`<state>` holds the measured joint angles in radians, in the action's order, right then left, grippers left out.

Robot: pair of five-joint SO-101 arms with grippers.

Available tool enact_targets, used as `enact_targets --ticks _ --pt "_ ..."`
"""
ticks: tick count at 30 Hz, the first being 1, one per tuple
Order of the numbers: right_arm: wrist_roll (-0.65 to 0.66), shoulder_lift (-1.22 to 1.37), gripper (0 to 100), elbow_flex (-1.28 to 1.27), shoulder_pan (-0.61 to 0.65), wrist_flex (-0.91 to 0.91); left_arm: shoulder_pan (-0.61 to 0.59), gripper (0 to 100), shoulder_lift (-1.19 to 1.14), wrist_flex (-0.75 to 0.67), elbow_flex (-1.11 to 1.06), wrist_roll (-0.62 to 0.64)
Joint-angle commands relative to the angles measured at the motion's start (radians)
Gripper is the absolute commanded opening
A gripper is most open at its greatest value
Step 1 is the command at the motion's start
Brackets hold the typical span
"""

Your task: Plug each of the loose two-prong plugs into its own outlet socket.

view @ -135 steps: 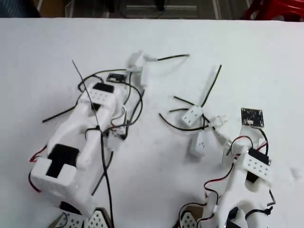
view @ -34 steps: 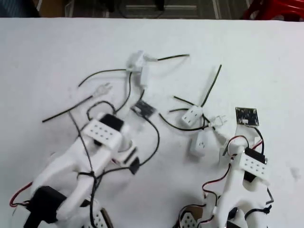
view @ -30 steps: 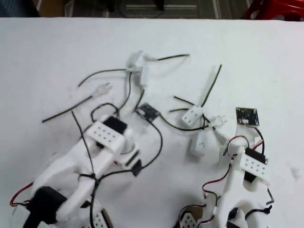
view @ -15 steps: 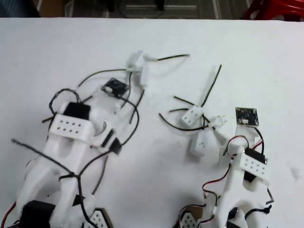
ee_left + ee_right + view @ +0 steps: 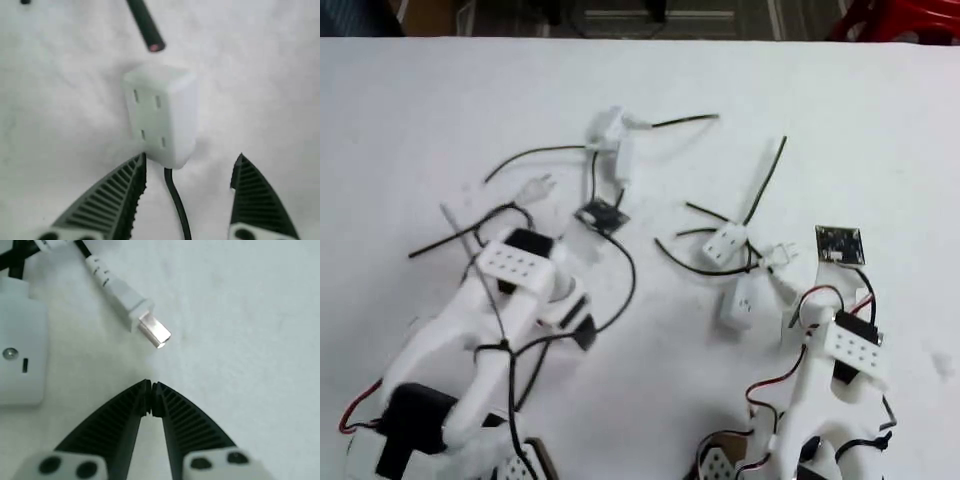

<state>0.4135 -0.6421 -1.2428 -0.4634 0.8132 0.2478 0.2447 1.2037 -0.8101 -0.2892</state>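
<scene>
The step in hand looks like lining up the grasps. The left gripper (image 5: 191,159) holds nothing, its jaws spread wide; the outlet socket (image 5: 160,117) lies just ahead of the tips, and its cord (image 5: 175,205) trails back between them. The right gripper (image 5: 151,385) is pinched closed on nothing, with the two-prong plug (image 5: 117,295) just ahead, its prongs roughly toward the tips, near a second outlet block (image 5: 20,355). Next, I judge, the left gripper must move away from the outlet toward the loose plug at the left.
</scene>
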Motion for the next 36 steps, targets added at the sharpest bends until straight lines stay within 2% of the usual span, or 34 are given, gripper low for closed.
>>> enact_targets --ticks 1,4,7,10,15,19,24,28,33,36 --pt "0.005 -0.004 2.5 0.005 0.005 -0.013 0.071 28 -0.002 0.035 0.054 0.031" --pt "0.005 -0.004 2.5 0.005 0.005 -0.013 0.071 28 0.016 0.112 0.106 0.061" --pt "0.005 -0.004 2.5 0.005 0.005 -0.013 0.045 28 0.076 0.127 0.114 0.061" --pt "0.005 -0.004 2.5 0.005 0.005 -0.013 -0.050 28 0.156 0.127 0.123 0.052" --pt "0.005 -0.004 2.5 0.005 0.005 -0.013 -0.208 28 0.223 0.060 0.137 -0.124" --pt "0.005 -0.004 2.5 0.005 0.005 -0.013 -0.314 28 0.183 0.060 0.255 -0.124" --pt "0.005 -0.005 2.5 0.005 0.005 -0.013 -0.389 28 -0.033 0.080 0.462 -0.123" --pt "0.005 -0.005 2.5 0.005 0.005 -0.013 -0.403 28 -0.311 0.218 0.735 -0.140" --pt "0.005 -0.001 2.5 0.005 0.005 -0.027 -0.390 28 -0.611 0.517 1.197 -0.347" --pt "0.005 -0.001 2.5 0.005 0.005 -0.027 -0.397 28 -0.736 0.585 1.435 -0.411"
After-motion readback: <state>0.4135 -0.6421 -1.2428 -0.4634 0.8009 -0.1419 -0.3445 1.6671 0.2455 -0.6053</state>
